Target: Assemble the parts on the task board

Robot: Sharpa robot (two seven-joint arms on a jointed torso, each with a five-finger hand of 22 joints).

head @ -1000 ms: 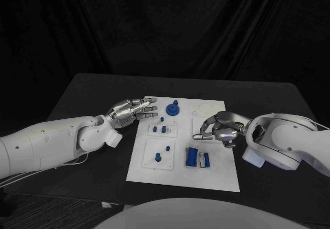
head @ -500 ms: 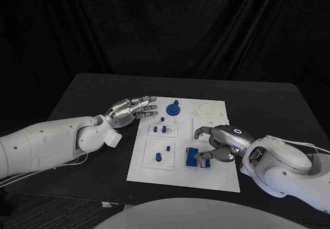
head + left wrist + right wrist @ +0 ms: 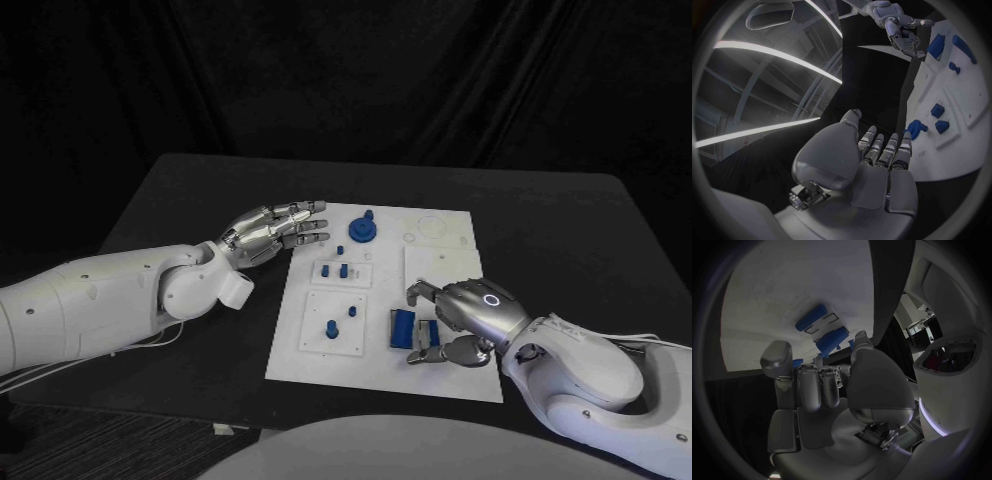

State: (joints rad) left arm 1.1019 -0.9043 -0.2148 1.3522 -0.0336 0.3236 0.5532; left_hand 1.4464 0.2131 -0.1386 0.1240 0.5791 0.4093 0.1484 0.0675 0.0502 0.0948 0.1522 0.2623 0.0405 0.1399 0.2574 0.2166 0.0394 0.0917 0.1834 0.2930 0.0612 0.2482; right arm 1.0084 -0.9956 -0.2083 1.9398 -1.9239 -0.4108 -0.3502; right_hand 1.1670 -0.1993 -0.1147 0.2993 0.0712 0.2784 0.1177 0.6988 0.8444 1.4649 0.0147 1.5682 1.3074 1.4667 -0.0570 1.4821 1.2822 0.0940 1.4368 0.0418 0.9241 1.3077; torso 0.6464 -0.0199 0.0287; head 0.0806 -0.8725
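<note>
Lab: black-draped backdrop (image 3: 361,80), black table (image 3: 577,230).

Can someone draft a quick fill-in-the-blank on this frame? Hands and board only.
1. The task board is coloured ____.
2. The right hand is over the blue block at the board's ____ edge, the one closest to the robot.
3. The left hand, beside the board, holds ____.
4. The round blue part sits nearest the ____ hand.

Missing words: white; near; nothing; left

White task board (image 3: 433,375) on black table (image 3: 188,200)
</note>
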